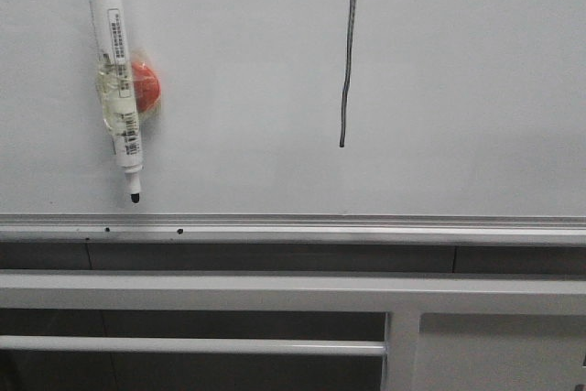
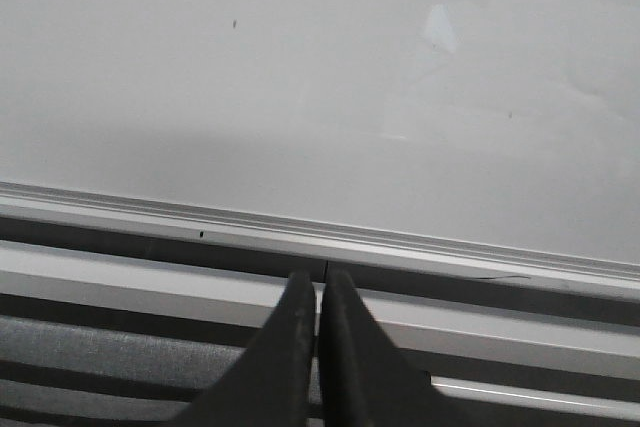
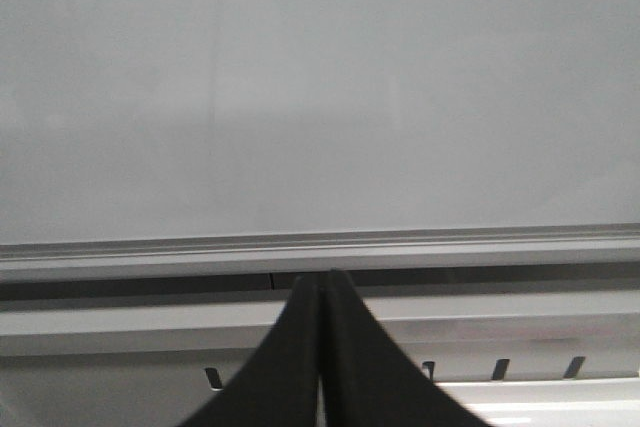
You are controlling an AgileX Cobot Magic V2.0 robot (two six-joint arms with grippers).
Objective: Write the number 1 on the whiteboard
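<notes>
glossy smooth whiteboard [image 1: 458, 89], brushed metal frame [image 1: 293, 224], seemingly plastic marker [image 1: 114, 61]

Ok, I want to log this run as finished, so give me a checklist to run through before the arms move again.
1. The number 1 drawn on the whiteboard: ok, one dark near-vertical stroke.
2. Marker released, lying against the board: ok.
3. Marker cap on: not ok, tip bare.
4. Left gripper shut and empty: ok.
5. Right gripper shut and empty: ok.
6. Both grippers off the board, below its frame: ok.
</notes>
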